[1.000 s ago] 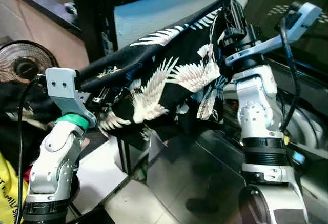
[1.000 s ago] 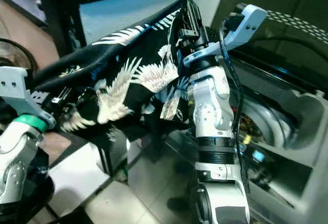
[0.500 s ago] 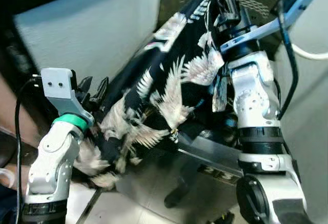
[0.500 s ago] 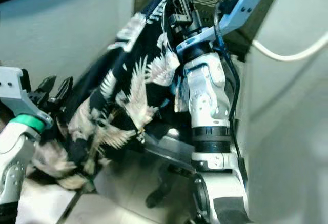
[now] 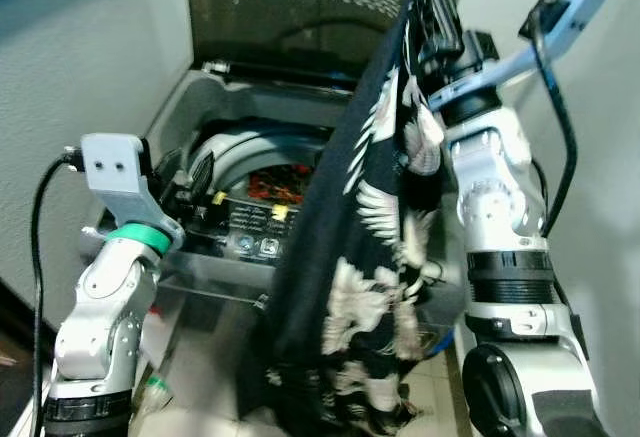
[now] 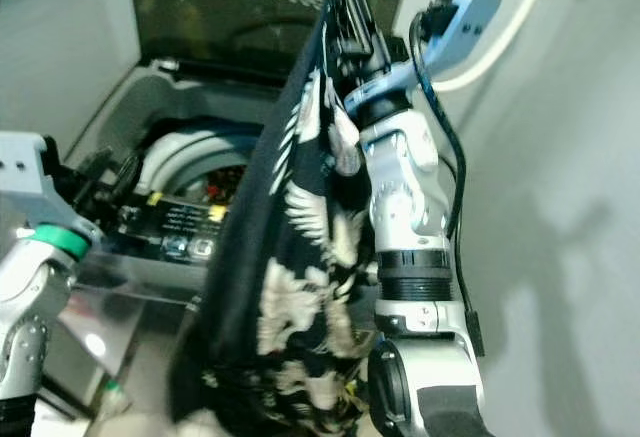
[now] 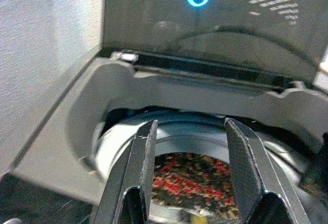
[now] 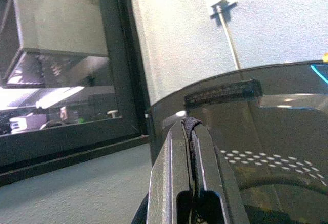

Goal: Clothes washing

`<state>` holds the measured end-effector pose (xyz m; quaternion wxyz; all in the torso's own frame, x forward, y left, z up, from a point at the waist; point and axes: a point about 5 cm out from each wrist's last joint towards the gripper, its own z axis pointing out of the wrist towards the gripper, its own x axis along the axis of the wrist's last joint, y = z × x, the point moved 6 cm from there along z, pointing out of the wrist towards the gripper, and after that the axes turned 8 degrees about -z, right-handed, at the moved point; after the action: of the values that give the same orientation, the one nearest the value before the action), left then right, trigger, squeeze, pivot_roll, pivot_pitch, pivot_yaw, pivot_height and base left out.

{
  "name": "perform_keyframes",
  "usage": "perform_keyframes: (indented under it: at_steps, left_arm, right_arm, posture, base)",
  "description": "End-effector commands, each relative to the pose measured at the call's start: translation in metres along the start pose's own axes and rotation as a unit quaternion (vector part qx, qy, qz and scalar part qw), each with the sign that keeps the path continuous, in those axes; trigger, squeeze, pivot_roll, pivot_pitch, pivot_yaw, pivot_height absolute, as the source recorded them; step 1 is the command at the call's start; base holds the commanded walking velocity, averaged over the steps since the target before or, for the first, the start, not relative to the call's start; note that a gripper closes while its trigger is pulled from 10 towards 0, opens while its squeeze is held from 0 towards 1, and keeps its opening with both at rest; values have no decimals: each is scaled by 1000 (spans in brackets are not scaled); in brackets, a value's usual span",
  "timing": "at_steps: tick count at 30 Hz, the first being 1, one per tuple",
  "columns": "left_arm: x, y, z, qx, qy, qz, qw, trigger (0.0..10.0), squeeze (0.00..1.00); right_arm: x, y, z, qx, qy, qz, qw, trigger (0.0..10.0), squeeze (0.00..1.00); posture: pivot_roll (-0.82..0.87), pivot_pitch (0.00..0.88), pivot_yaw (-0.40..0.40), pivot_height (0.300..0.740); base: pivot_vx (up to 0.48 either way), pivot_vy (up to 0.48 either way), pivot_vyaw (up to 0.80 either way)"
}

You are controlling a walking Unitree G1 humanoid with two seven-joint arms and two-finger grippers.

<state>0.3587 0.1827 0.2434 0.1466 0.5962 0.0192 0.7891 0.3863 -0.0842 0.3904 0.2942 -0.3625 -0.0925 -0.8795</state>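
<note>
**Left eye view: shirt raised beside the open washer**

The black bird-print shirt [image 5: 360,287] hung from the right claw [image 5: 432,17], pinched tight, beside the washing machine [image 5: 190,107]. Its drum [image 7: 189,175] already held clothes; loading remained. The left claw [image 7: 187,167] hovered spread and empty above the roomy opening.

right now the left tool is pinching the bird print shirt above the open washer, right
Not quite: the right tool is pinching the bird print shirt above the open washer. The left tool is open, holding nothing, as the left wrist view shows.
</note>
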Motion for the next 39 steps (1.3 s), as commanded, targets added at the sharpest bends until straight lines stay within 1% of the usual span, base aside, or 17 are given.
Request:
perform_keyframes:
  at_steps: [1,6,8,11,16,18,22,25,28,37,38,39]
  left_arm:
    - [-4,-3,-3,9,-6,5,1000,10000,0]
    - [-4,-3,-6,10,-6,5,1000,10000,0]
    - [-4,-5,-9,17,-6,6,1000,10000,0]
    - [-4,-6,-9,19,-7,8,1000,10000,0]
    - [-5,-10,-11,30,-8,22,999,10000,0]
    - [-5,-10,-11,31,-8,22,999,10000,0]
    - [-3,-6,-13,23,-5,13,1000,10000,0]
    - [1,0,-13,12,7,2,1000,10000,0]
    - [6,5,-14,3,20,-5,1000,10000,0]
    - [8,5,-17,5,24,-3,1000,10000,0]
    - [9,4,-19,6,25,6,1000,10000,0]
    - [8,4,-19,6,24,4,1000,10000,0]
  right_arm:
    - [-13,-13,-2,28,-28,4,999,10000,0]
    - [-21,-20,-7,41,-46,9,998,10000,0]
    - [-29,-25,-11,54,-66,13,996,10000,0]
    - [-30,-26,-11,55,-68,13,996,10000,0]
    - [-43,-23,-17,48,-100,13,994,10000,0]
    - [-46,-20,-20,38,-103,18,994,10000,0]
    - [-47,-22,-21,36,-104,26,994,10000,0]
    - [-49,-23,-21,34,-111,37,993,10000,0]
    - [-48,-25,-20,41,-110,28,993,10000,0]
    - [-48,-28,-20,45,-107,30,993,10000,0]
    - [-48,-29,-19,46,-107,31,993,10000,0]
    - [-48,-29,-19,47,-107,32,993,10000,0]
  posture:
    - [100,0,-18,740]
    - [100,0,-18,740]
    - [101,0,-23,740]
    - [101,0,-23,740]
    - [108,0,-34,740]
    - [108,0,-34,740]
    - [115,0,-38,740]
    - [114,0,-36,740]
    - [113,0,-37,740]
    - [120,5,-46,740]
    - [123,6,-49,740]
    - [123,6,-49,740]
  base:
    - [0,0,0]
    - [0,0,0]
    - [0,0,0]
    - [0,0,0]
    - [0,0,0]
    - [0,0,0]
    - [0,0,0]
    - [0,375,-800]
    - [0,480,-483]
    - [0,480,0]
    - [0,0,0]
    - [0,0,0]
